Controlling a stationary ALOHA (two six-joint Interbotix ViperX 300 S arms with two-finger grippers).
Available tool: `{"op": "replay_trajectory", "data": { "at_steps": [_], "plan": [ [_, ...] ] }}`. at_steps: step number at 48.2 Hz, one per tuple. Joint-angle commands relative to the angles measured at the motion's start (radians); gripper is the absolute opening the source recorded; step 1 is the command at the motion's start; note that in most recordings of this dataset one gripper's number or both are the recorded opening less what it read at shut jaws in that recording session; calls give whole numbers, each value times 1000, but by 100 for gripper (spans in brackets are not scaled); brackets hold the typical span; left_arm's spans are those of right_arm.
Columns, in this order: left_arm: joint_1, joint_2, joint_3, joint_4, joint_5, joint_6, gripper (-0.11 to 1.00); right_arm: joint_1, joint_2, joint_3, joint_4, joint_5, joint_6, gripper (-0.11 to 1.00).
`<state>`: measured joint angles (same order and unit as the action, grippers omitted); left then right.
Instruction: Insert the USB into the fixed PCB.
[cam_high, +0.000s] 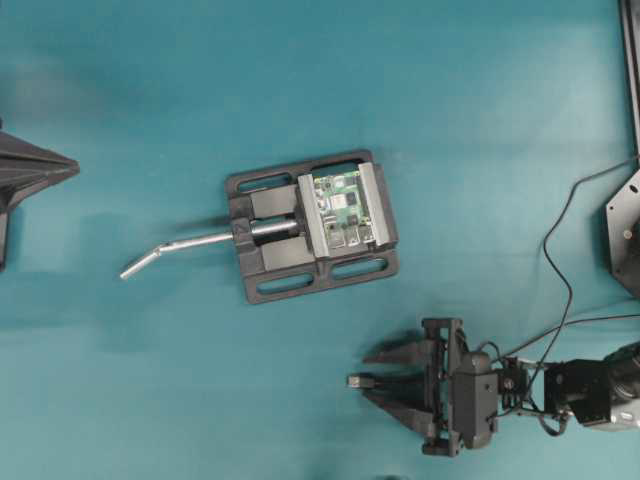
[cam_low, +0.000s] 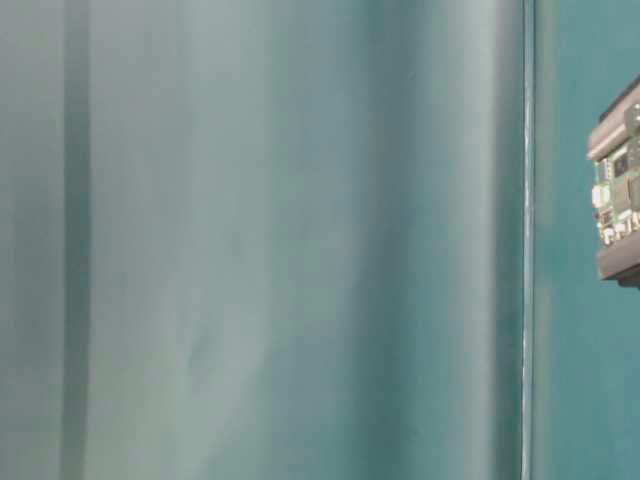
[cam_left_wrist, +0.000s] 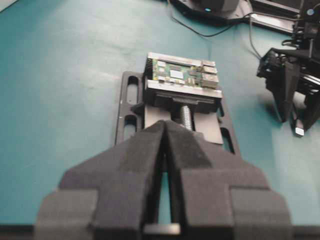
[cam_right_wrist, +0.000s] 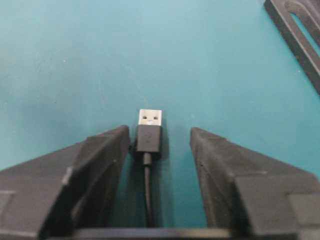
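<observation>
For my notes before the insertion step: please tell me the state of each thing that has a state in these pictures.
USB: lying flat on the table between the right gripper's fingers, not yet clamped, not plugged in.
PCB: clamped in the vise, ports empty.
Vise: closed on the PCB.
Right gripper: open around the USB.
Left gripper: shut, empty, away from the PCB.

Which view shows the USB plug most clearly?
The right wrist view: the USB fills the centre, lying on the mat between the open jaws. Overhead shows it tiny; the left wrist view catches only a small bit at far right; the table-level view misses it.
</observation>
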<state>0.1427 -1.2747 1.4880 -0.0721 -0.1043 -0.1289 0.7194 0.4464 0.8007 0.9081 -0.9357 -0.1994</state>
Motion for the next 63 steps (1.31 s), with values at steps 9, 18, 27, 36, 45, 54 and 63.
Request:
{"op": "replay_trajectory", "data": {
  "at_steps": [9,18,27,36,45,54,63],
  "plan": [
    [6,6,-11,2,-5,-8,0,18,2,-11,3,44,-3,40],
    [9,6,-11,3,-3,-8,0,32,0,-14,6,61,-2,38],
    [17,6,-8,3,-3,-8,0,32,2,-14,9,61,2,38],
    [18,2,8,3,32,-8,-1,32,2,-9,11,61,2,30],
    [18,-2,12,5,101,-6,0,34,2,-11,11,57,2,25],
    [18,-2,5,3,129,-8,-1,32,0,-15,11,52,2,26],
    [18,-3,5,5,129,-8,0,34,2,-18,9,38,2,25]
  ]
}}
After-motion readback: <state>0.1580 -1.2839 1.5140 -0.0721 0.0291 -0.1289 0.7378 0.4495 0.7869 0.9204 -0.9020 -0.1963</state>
